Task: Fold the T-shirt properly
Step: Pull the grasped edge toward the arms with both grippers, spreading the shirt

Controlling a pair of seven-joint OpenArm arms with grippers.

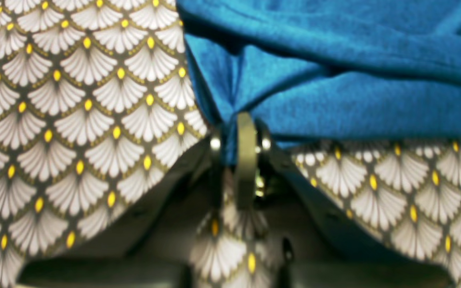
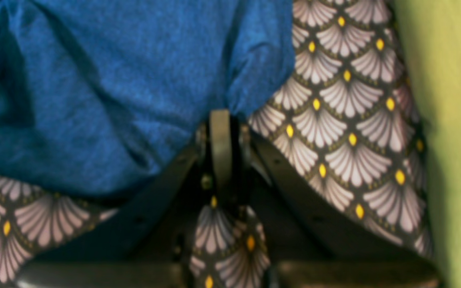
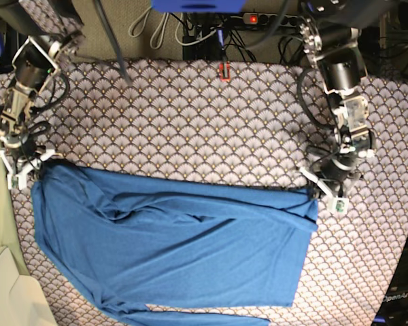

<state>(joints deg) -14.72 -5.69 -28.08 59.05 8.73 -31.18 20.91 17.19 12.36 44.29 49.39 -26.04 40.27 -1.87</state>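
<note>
Covered by a grey-white scallop-patterned table cloth [image 3: 190, 122] with yellow dots. Spread flat across its near half, a large plain medium-blue soft knit T-shirt [image 3: 177, 251], wrinkled, reaching nearly from left edge to right.

T-shirt [image 3: 190, 251] plain medium blue; table cloth [image 3: 190, 122] grey-white scallop fans, yellow dots

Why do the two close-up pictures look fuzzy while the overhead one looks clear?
In the left wrist view the hand sits too near the lens, so it blurs, while the T-shirt beyond is only slightly soft. The right wrist view is blurrier overall, with a washed-out yellow-green smear along its right edge. The base view is evenly lit and sharp, showing the patterned table cloth crisply.
</note>
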